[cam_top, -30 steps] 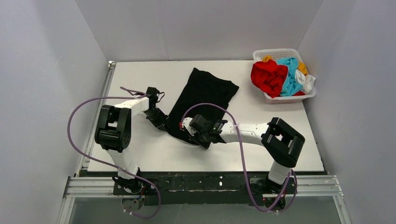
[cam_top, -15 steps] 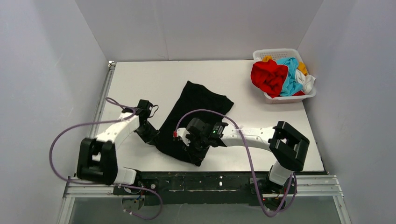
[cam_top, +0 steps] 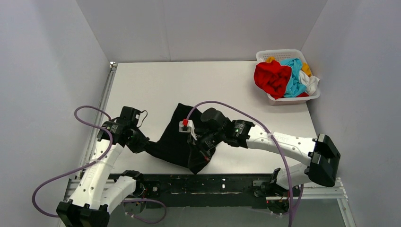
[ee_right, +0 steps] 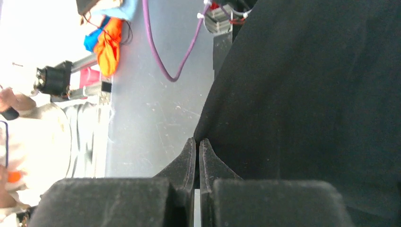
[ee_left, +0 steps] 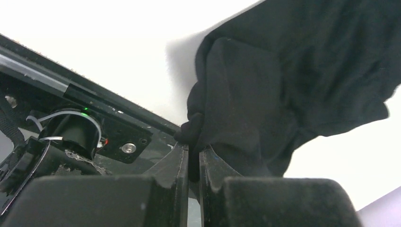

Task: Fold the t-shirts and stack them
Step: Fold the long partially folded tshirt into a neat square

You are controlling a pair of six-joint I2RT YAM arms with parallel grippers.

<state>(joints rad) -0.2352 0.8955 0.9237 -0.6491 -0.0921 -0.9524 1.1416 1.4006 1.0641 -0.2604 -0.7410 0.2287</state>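
The large black t-shirt (cam_top: 176,137) lies bunched near the table's front edge, and part of it hangs lifted between my two grippers. My left gripper (cam_top: 144,144) is shut on its left edge; in the left wrist view the cloth (ee_left: 293,80) is pinched at the fingertips of that gripper (ee_left: 193,147). My right gripper (cam_top: 201,150) is shut on the shirt's right side. The right wrist view shows the black cloth (ee_right: 321,94) hanging from the right gripper (ee_right: 197,142). The red (cam_top: 272,78), light blue (cam_top: 294,78), white (cam_top: 312,84) and orange-yellow (cam_top: 306,68) t-shirts are heaped in the basket.
The white lattice basket (cam_top: 279,52) stands at the table's back right corner. A black rail (cam_top: 208,182) with the arm bases runs along the front edge, just under the held shirt. Purple cables (cam_top: 246,116) loop over both arms. Grey walls close in the sides and back.
Both grippers have closed on the black t-shirt and dragged it from the middle of the table toward the front edge. It is now more bunched, and both arms have drawn back.
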